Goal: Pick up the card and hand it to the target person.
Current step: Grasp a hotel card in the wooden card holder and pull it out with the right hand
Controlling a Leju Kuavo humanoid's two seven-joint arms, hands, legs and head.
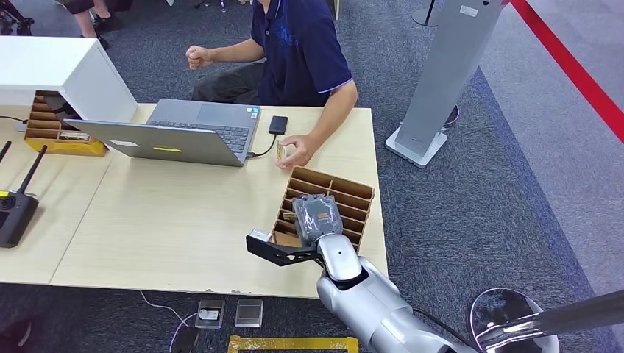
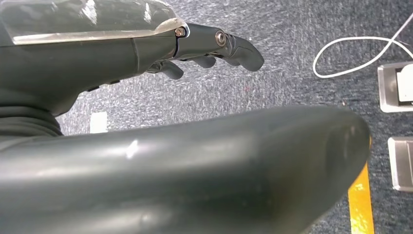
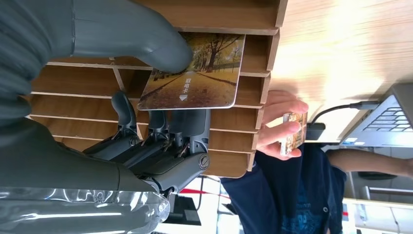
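Pinching a card (image 3: 195,73) between thumb and fingers, the right robot hand (image 1: 316,217) sits over the slotted wooden rack (image 1: 353,193) on the bench (image 1: 162,220). The left robot hand (image 2: 209,48) hangs above the carpet, fingers loosely curled, holding nothing.

Table (image 1: 184,220): slotted card rack (image 1: 346,193) at right edge; laptop (image 1: 184,132) behind it, leftward; remote controller (image 1: 15,209) far left.
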